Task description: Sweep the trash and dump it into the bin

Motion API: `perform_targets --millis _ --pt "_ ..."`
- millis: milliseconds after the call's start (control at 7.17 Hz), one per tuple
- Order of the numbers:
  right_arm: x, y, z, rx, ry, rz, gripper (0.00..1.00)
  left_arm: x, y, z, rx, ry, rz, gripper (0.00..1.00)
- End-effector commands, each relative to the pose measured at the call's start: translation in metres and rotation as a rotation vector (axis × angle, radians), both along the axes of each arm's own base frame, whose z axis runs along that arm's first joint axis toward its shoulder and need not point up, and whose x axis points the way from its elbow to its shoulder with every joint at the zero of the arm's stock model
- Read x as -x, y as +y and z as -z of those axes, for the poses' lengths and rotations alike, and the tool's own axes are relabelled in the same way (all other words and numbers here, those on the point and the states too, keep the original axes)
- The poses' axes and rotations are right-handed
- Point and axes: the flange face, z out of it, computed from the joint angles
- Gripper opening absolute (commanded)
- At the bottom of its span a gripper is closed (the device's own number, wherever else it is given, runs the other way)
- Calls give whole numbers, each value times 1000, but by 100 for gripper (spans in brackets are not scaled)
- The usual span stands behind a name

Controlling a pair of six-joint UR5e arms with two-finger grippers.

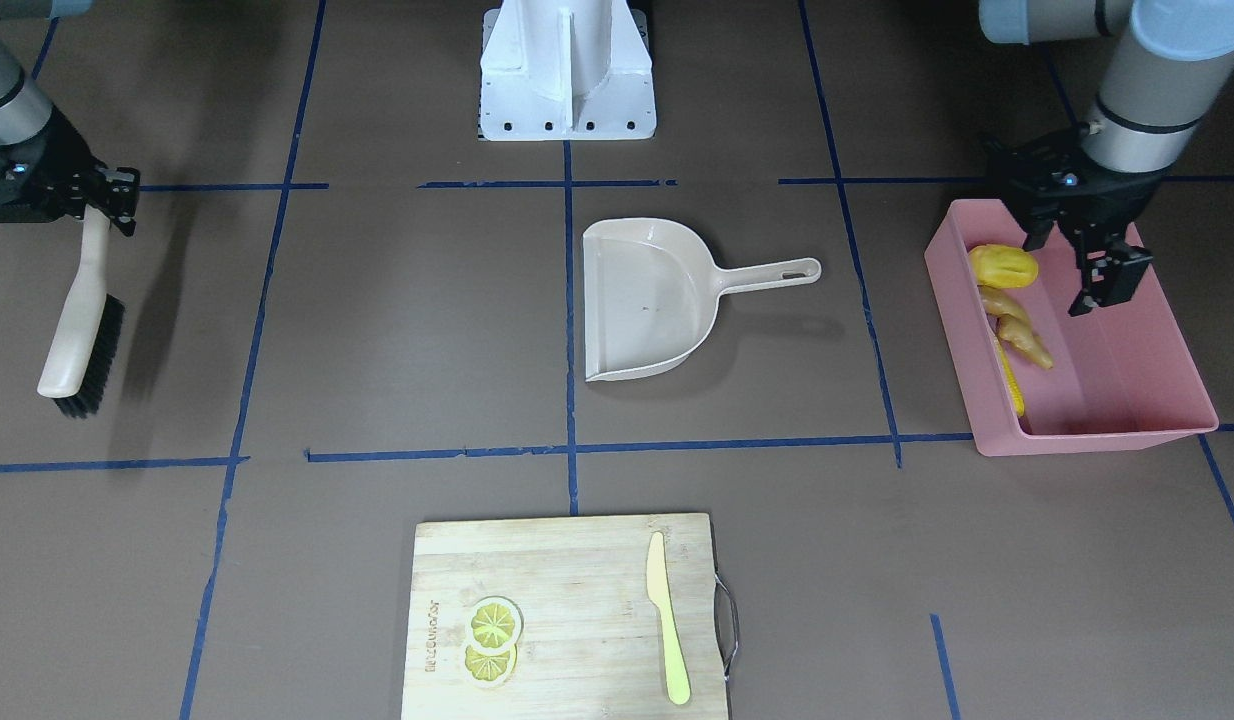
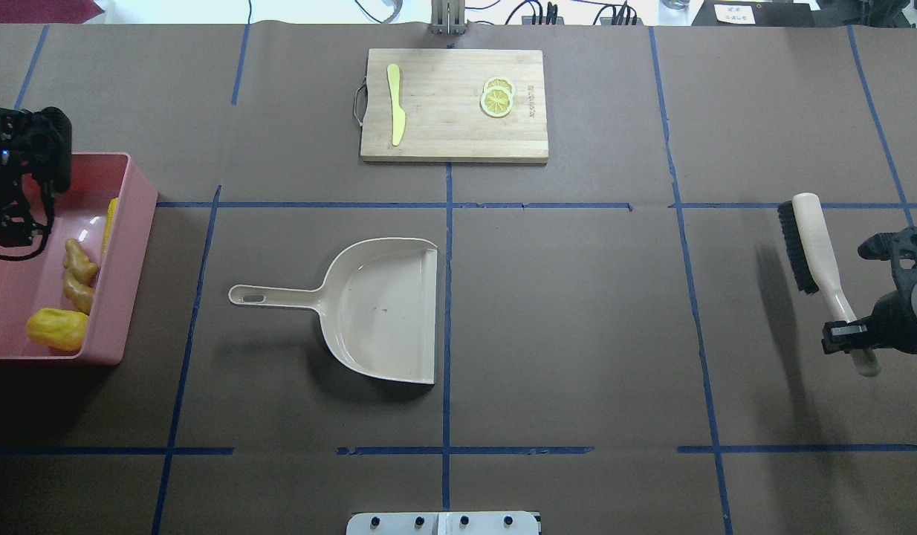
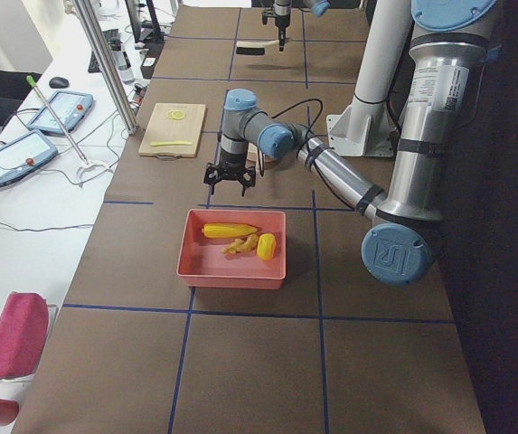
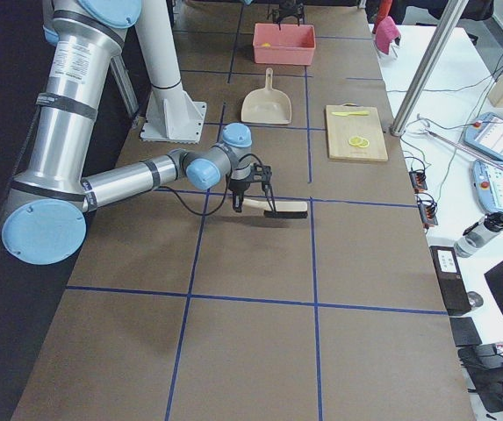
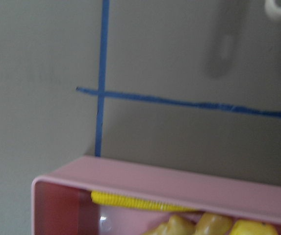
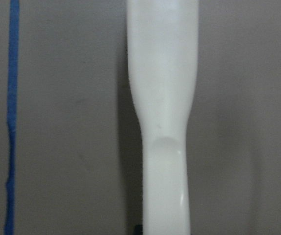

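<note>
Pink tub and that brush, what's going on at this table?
A two-armed robot is cleaning up toy food. The corn, pepper and ginger all lie in the pink tub, and the dustpan sits empty mid-table. The left gripper hangs open and empty over the tub. The right gripper holds a brush by its handle at the far side. A cutting board with lemon slices and a knife lies apart.

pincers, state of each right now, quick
left pincer: open, empty, above the bin
right pincer: shut on the brush handle
</note>
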Motion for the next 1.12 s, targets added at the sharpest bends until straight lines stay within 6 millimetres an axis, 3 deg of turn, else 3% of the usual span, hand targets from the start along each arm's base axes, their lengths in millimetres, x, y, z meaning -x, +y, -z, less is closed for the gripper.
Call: perform_targets --millis 0,418,976 --pt "-26 10 -71 10 -87 8 2 59 -9 -32 73 28 10 100" --pt "-50 30 -80 52 -68 -14 2 59 -12 -35 80 29 14 100" --pt "-42 32 -78 64 -68 1 7 58 -13 -34 80 31 13 100"
